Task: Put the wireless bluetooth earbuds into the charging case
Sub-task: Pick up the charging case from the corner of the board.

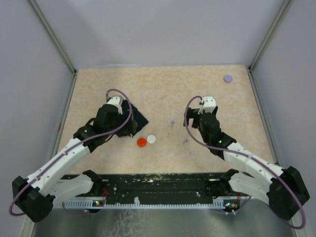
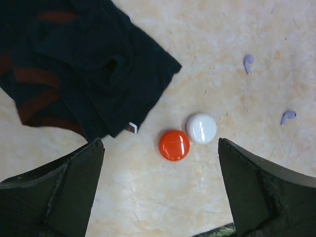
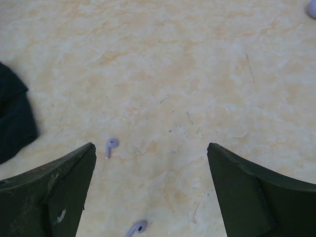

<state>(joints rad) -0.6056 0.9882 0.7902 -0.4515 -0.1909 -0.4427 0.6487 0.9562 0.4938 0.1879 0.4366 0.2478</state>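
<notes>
Two lavender earbuds [image 1: 172, 123] [image 1: 185, 141] lie loose on the beige table; the left wrist view shows them at right [image 2: 248, 63] [image 2: 288, 116]. In the right wrist view one earbud [image 3: 112, 145] lies just inside my left fingertip, the other [image 3: 137, 228] lower down. My right gripper [image 3: 151, 145] [image 1: 197, 126] hovers open over them, holding nothing. A red round case [image 2: 174, 144] [image 1: 141, 142] and a white one [image 2: 201, 128] [image 1: 151, 138] sit closed, touching. My left gripper [image 2: 159, 142] [image 1: 127, 129] is open and holds nothing, just short of them. A lavender round case [image 1: 227, 78] lies far back right.
A crumpled dark cloth with red stripes [image 2: 84, 69] [image 1: 138, 118] lies just left of the red case, under my left wrist. Grey walls with metal posts [image 1: 64, 54] enclose the table on three sides. A black rail [image 1: 158, 185] runs along the near edge.
</notes>
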